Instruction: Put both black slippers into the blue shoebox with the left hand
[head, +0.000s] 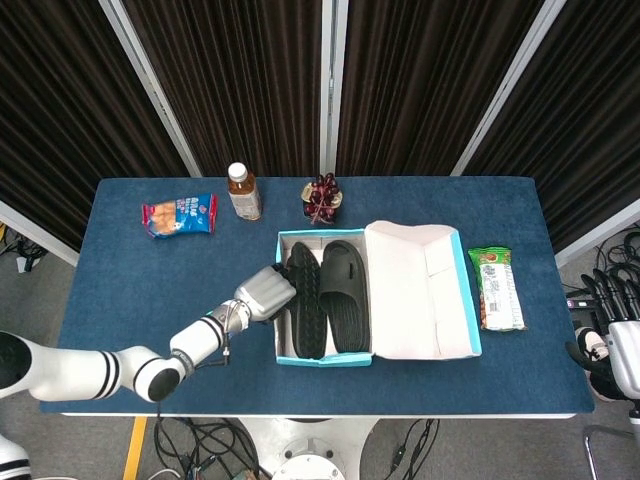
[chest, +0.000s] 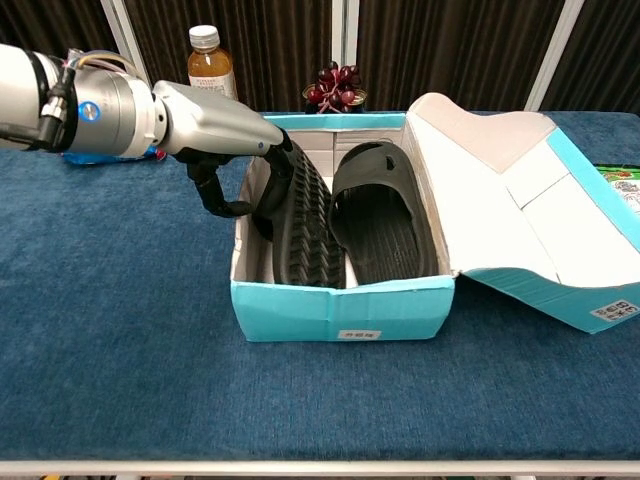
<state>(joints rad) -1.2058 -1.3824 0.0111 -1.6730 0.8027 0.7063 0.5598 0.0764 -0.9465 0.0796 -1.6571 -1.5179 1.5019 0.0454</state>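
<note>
The blue shoebox (head: 326, 358) (chest: 340, 310) stands mid-table with its lid (head: 415, 290) (chest: 520, 190) folded open to the right. Both black slippers are inside. One slipper (head: 344, 296) (chest: 380, 215) lies flat on the right. The other slipper (head: 304, 300) (chest: 305, 225) is sole up, leaning against the left wall. My left hand (head: 264, 294) (chest: 215, 135) is at that wall: its fingertips (chest: 280, 150) touch the leaning slipper's edge, and the thumb curls outside the box. My right hand (head: 612, 340) shows only partly, beyond the table's right edge.
A drink bottle (head: 243, 192) (chest: 211, 65), a small bunch of grapes (head: 322, 197) (chest: 337, 85) and a blue snack bag (head: 180, 214) sit along the back. A green snack packet (head: 497, 288) (chest: 625, 185) lies right of the lid.
</note>
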